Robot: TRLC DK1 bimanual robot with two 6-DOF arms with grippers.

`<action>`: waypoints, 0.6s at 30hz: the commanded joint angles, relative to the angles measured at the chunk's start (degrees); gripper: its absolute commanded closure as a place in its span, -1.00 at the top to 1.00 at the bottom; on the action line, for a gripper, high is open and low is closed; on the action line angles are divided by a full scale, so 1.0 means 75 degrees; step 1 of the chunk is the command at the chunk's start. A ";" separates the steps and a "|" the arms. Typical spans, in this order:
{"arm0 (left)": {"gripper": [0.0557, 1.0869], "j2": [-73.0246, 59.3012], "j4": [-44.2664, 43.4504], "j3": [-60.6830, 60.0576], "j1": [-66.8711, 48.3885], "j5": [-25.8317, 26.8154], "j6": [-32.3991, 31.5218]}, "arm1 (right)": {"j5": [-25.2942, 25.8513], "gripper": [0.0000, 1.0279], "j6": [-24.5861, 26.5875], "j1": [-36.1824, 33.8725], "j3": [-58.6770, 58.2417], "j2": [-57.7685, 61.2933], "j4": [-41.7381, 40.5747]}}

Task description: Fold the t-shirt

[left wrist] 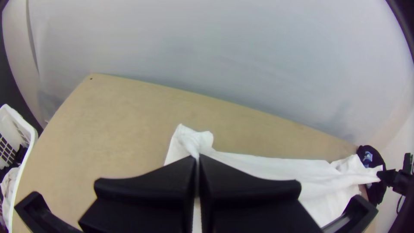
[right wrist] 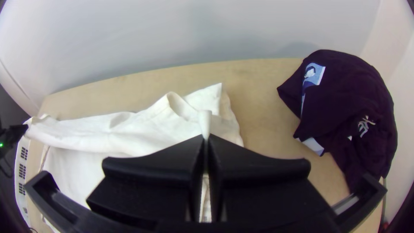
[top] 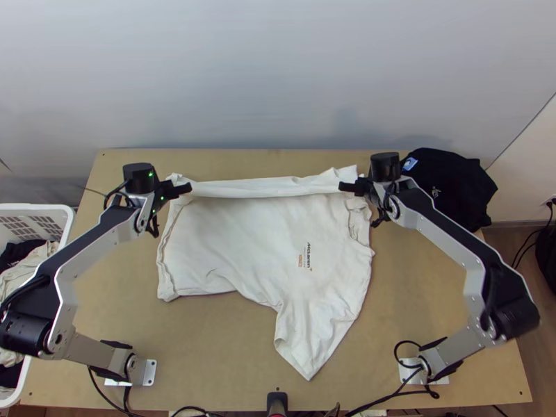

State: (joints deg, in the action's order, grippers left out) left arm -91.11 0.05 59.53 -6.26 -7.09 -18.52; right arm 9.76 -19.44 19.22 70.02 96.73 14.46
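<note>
Evidently, the folding was only at its start. The counter (top: 208, 340) carried the white t-shirt (top: 222, 243) across its middle and towards the far edge, mostly spread, its body creased and lying sideways, hem end towards the left edge. One sleeve (top: 306, 347) pointed loose at the near edge, not tucked in. Along the far side, a long strip (top: 257, 186) ran between my two grips; whether it was doubled over or simply raised, I couldn't tell. By my judgement, that side had to be brought over first, then the sleeve tucked, the body halved and everything smoothed.

Near the counter's far right corner lay a dark garment (top: 452, 187), bunched; beside the left edge stood a white basket (top: 67, 215) of clothes.

My left fingers (left wrist: 172, 181) were clenched on the shirt's far corner at the hem end, my right fingers (right wrist: 181, 164) pinched on cloth towards the shoulder end.

As for markings, the dark garment bore a blue-and-white patch (right wrist: 314, 73) and a pale emblem (right wrist: 364, 126). Smallest was the t-shirt's chest print (top: 309, 256), dark lettering beside an orange mark, which I left unread.
</note>
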 commanded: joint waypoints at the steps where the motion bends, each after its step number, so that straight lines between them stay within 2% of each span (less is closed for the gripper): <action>1: -0.92 0.0429 -0.0042 -0.0660 0.0061 -0.0004 -0.0003 | -0.0071 -0.95 -0.0009 0.0261 -0.0723 -0.0815 0.0100; 18: -0.92 0.1425 -0.0042 -0.2089 0.0190 0.0137 0.0032 | -0.0071 -0.95 -0.0232 0.0636 -0.1965 -0.2256 0.0721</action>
State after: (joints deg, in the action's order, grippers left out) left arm -84.09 -0.54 48.16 -4.93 -6.66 -18.44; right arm 9.15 -20.25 23.09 58.76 84.60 17.69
